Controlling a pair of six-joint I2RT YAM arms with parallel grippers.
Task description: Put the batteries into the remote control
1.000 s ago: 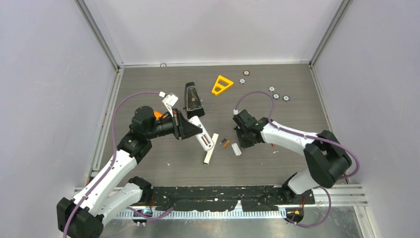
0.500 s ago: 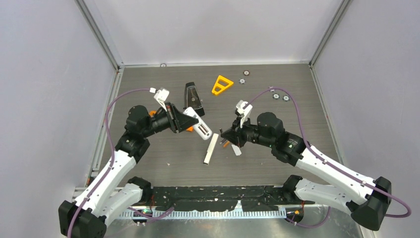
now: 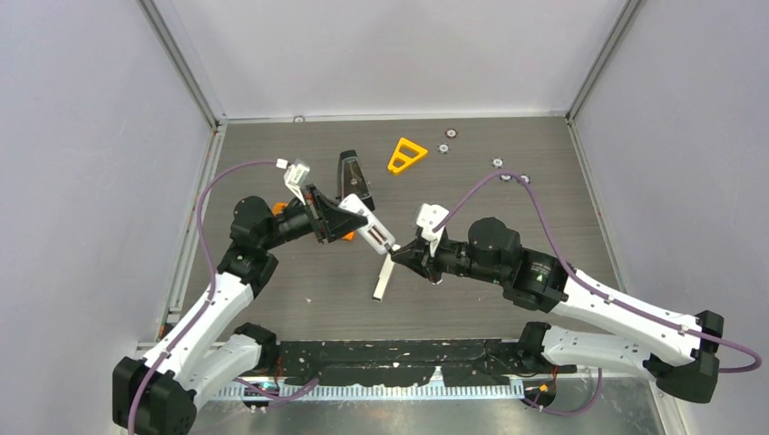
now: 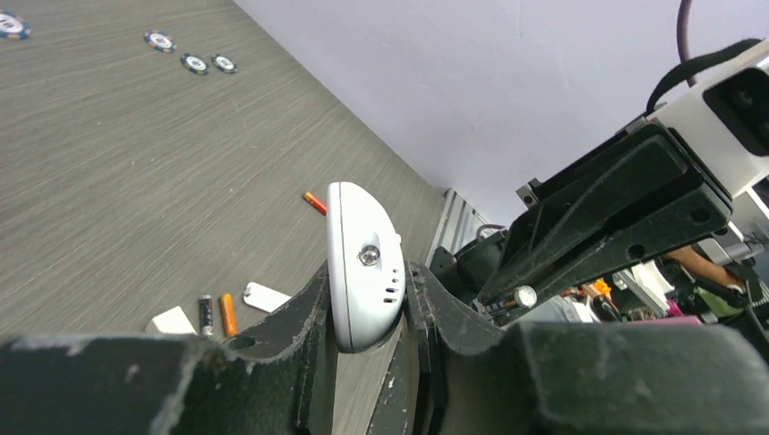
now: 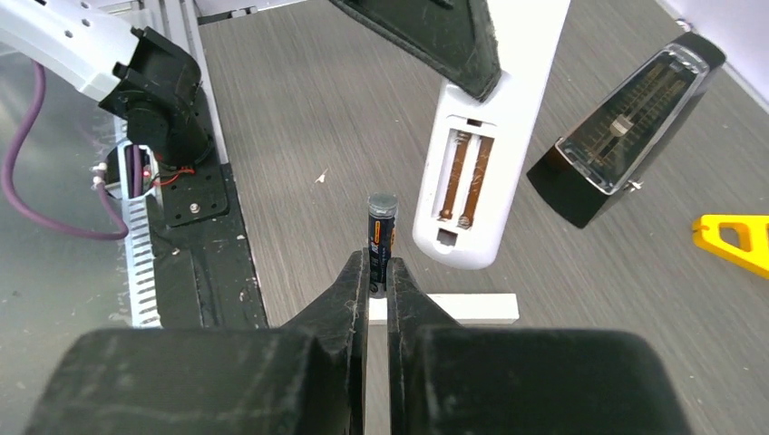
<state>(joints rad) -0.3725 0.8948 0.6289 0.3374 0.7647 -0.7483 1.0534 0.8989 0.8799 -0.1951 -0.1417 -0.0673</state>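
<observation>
My left gripper (image 4: 370, 276) is shut on a white remote control (image 4: 363, 263) and holds it tilted above the table (image 3: 370, 234). In the right wrist view the remote (image 5: 472, 181) shows its open battery compartment with two empty slots. My right gripper (image 5: 379, 263) is shut on a dark battery (image 5: 380, 231), which stands upright just left of the remote's lower end, a small gap apart. On the table lie a dark battery (image 4: 206, 314), an orange battery (image 4: 228, 314) and, farther off, a red one (image 4: 315, 203).
A white bar (image 3: 383, 276) lies on the table below the remote. A black metronome (image 3: 355, 177) and a yellow triangle (image 3: 406, 154) sit farther back. Silver discs (image 3: 498, 163) lie at the back right. One small white piece rests beside the loose batteries.
My right arm has swung left from the table and brought the dark battery up beside the remote's open end. My left gripper has turned the remote slightly.
</observation>
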